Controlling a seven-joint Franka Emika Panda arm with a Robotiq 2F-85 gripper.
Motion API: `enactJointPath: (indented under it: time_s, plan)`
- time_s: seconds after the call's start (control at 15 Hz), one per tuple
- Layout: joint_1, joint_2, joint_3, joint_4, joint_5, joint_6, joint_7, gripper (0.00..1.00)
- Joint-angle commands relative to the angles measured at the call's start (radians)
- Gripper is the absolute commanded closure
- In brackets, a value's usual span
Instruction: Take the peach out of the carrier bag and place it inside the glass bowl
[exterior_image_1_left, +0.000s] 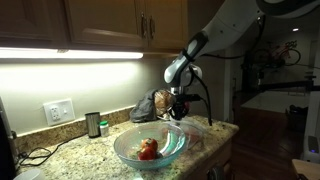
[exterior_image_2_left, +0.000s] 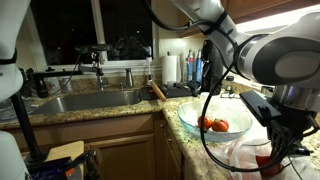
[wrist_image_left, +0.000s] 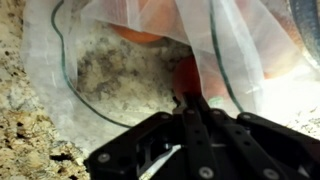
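Observation:
The glass bowl (exterior_image_1_left: 120, 150) stands on the granite counter and holds red fruit (exterior_image_1_left: 148, 150); it also shows in an exterior view (exterior_image_2_left: 186, 118) with the fruit (exterior_image_2_left: 215, 124). The carrier bag is a translucent plastic bag (exterior_image_2_left: 240, 156) lying next to the bowl. In the wrist view the bag (wrist_image_left: 245, 50) fills the frame, with an orange-peach shape (wrist_image_left: 150, 35) and a red patch (wrist_image_left: 186, 72) showing through it. My gripper (wrist_image_left: 184, 98) has its fingers pressed together, tips at the plastic just below the red patch. It hangs low over the bag in both exterior views (exterior_image_1_left: 178, 108) (exterior_image_2_left: 268, 150).
A wall outlet (exterior_image_1_left: 58, 111) and a small canister (exterior_image_1_left: 93, 124) are at the back of the counter. A brown bundle (exterior_image_1_left: 148, 104) sits behind the bowl. A sink (exterior_image_2_left: 80, 100) with a faucet (exterior_image_2_left: 98, 65) and a paper towel roll (exterior_image_2_left: 172, 68) lie beyond.

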Motion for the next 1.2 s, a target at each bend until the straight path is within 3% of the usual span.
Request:
enactJointPath:
  time_s: [0.0, 0.53, 0.6, 0.67, 1.13]
  plan:
    - [-0.024, -0.014, 0.025, 0.003, 0.039, -0.041, -0.040, 0.93]
    - [-0.032, -0.005, 0.031, 0.014, 0.072, -0.067, -0.071, 0.93]
    - [-0.034, -0.007, 0.032, 0.013, 0.076, -0.069, -0.073, 0.68]
    - [-0.034, -0.007, 0.032, 0.013, 0.078, -0.069, -0.074, 0.67]
    - [-0.039, 0.000, 0.040, 0.017, 0.098, -0.086, -0.089, 0.22]
